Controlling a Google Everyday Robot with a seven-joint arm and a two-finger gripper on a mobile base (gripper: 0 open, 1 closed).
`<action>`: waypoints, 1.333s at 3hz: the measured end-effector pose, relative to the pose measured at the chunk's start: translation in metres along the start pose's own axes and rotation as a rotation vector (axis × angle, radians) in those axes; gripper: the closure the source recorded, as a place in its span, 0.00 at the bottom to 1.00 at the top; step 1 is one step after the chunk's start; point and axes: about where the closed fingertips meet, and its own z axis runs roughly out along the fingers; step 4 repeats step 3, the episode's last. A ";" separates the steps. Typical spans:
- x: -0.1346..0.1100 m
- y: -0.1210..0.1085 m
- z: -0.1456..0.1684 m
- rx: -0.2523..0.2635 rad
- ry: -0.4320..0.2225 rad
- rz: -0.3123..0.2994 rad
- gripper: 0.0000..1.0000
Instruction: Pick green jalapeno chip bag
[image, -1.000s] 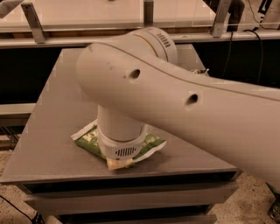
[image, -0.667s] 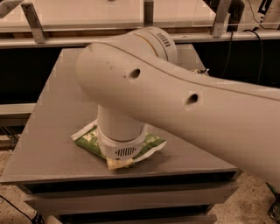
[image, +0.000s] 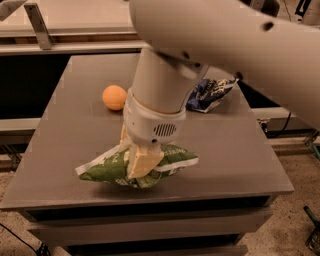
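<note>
The green jalapeno chip bag (image: 107, 171) is green and glossy with white lettering and white sealed ends. It hangs a little above the front of the grey table (image: 60, 150). My gripper (image: 139, 162) comes down from the white arm and is shut on the middle of the bag. One cream finger (image: 141, 164) lies across the bag's front. The bag's ends stick out left and right of the fingers.
An orange (image: 114, 97) lies on the table behind and left of the gripper. A dark blue and white chip bag (image: 210, 93) lies at the back right, partly under my arm. The table's front edge is just below the held bag.
The arm has risen. The green bag, flat on the table under the gripper before, is now lifted in the fingers. The orange and blue bag now show.
</note>
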 end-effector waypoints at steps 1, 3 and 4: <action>0.000 -0.011 -0.041 -0.017 -0.135 -0.008 1.00; -0.009 -0.016 -0.054 0.022 -0.154 -0.020 1.00; -0.009 -0.016 -0.054 0.022 -0.154 -0.020 1.00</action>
